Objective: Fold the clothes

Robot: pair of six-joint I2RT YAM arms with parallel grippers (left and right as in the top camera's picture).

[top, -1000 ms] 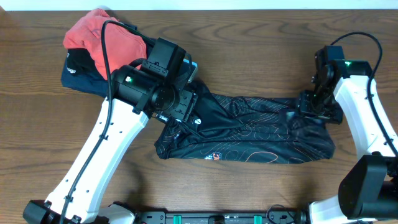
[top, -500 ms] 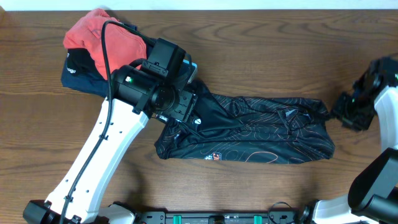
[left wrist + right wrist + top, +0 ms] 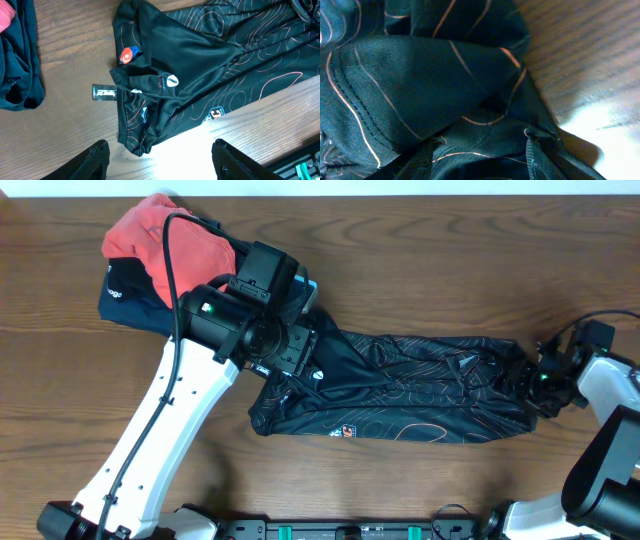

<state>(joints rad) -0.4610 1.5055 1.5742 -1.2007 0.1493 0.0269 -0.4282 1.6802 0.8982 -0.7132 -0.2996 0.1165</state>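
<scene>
Seeing the jersey [image 3: 400, 385] stretched left to right across the middle of the table [image 3: 420, 260], rumpled, with creases running along its length and a roughly straight lower edge. Reading thin orange contour lines all over it and small logos near its left end. Got the left gripper [image 3: 160, 150] hanging above that left end, fingers [image 3: 95, 160] spread wide, nothing between them, no contact with the cloth. Looking down past it: bunched fabric, a red-blue logo [image 3: 129, 55], a white oval logo [image 3: 171, 80], and a small dark tag [image 3: 104, 92] on bare wood just beside the cloth edge. Got the right gripper [image 3: 530, 383] down low at the jersey's right end, on or just over the cloth. Can't tell from the right wrist view whether it's pinching or spread: too close, showing black folds with orange lines, bare wood at the right and dark finger shapes along the bottom edge. Also spotting a red garment [image 3: 160, 235] piled on a navy garment [image 3: 125, 295] at the far left corner, near the jersey's left end but apart from it, partly hidden by the left arm
</scene>
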